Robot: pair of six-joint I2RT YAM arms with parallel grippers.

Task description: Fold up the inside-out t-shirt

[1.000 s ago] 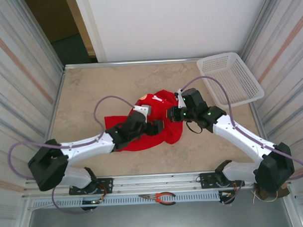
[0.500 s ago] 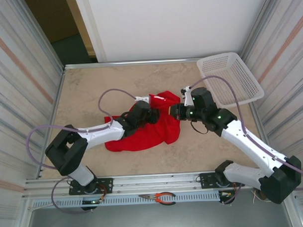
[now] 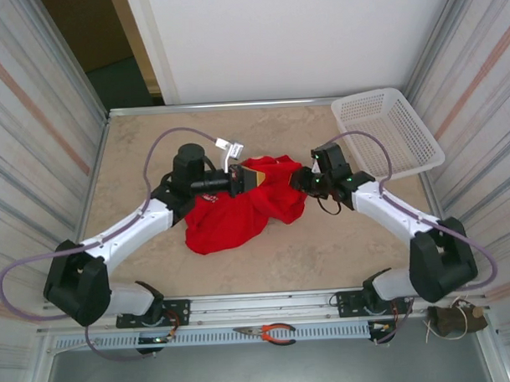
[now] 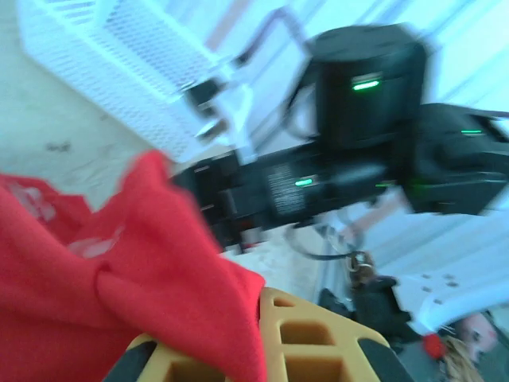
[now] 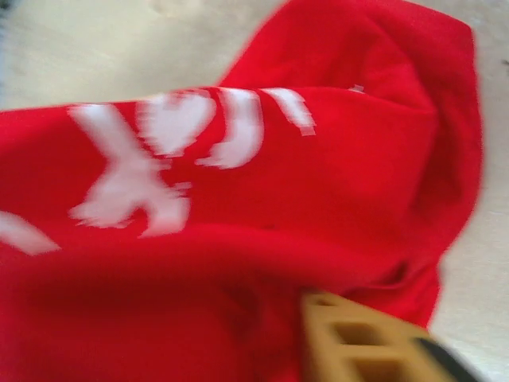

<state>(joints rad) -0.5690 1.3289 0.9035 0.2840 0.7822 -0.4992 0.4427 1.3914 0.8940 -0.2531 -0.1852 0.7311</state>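
**Status:** folding not begun. The inside-out t-shirt point(image 3: 239, 217) lies as a crumpled red heap at the middle of the table point(image 3: 145, 153). No flat panel, straight edge or crease is visible.

**Left gripper** point(image 3: 259, 177): at the heap's far edge, jaws closed on a pinch of the cloth. In the left wrist view, red fabric drapes over its yellow finger point(image 4: 310, 334).

**Right gripper** point(image 3: 297, 183): against the heap's right edge. Its wrist view is blurred and shows one finger point(image 5: 358, 346) beside cloth bearing white lettering point(image 5: 159, 151). Whether these jaws grip anything I cannot tell.

**Outstanding, in my judgement:** spreading the garment flat, then every fold.

The white basket point(image 3: 387, 132) stands apart at the far right corner.
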